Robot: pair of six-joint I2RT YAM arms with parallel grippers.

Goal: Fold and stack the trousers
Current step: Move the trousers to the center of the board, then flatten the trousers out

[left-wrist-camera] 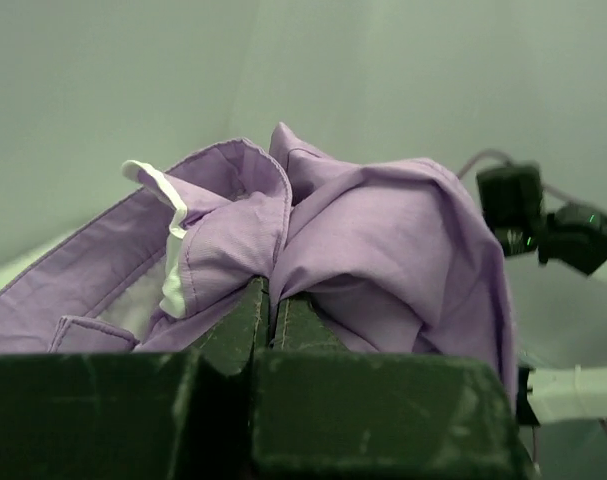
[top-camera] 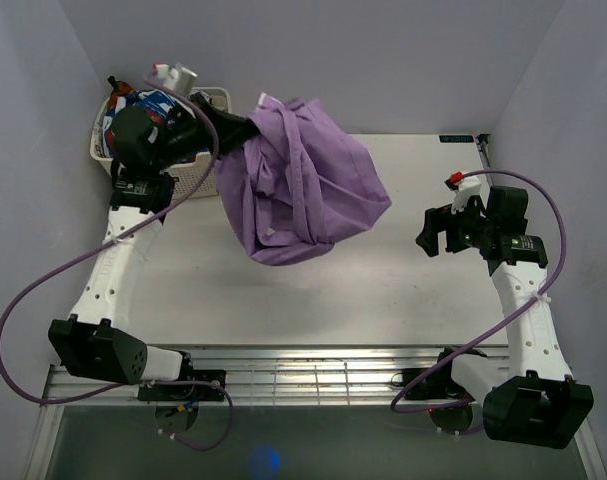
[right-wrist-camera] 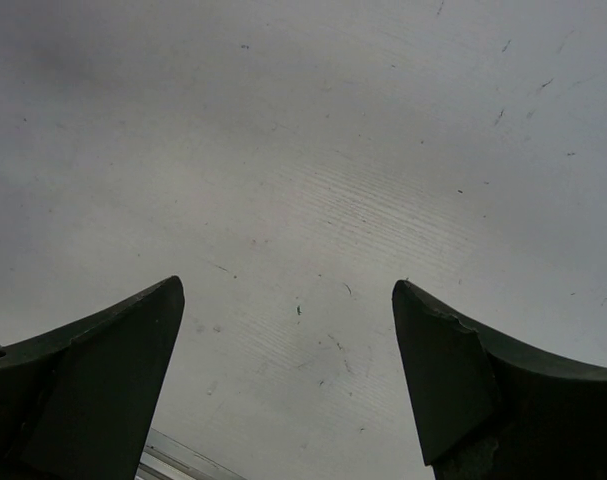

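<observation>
At far-left corner: basket [top-camera: 219, 98] holding patterned garment [top-camera: 146, 101], trousers [top-camera: 303, 185] bunched beside.

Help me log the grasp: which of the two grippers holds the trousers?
The left gripper, pinched shut on the bunched purple trousers. The right gripper stands wide open over the table, touching nothing.

White basket [top-camera: 99, 148], seemingly with patterned cloth [top-camera: 133, 102]

The trousers [top-camera: 298, 185] are hanging in a big bunch — blocking the way. Left of them a basket [top-camera: 218, 100] is crowding in; right of them bare table [top-camera: 403, 290] is showing.
</observation>
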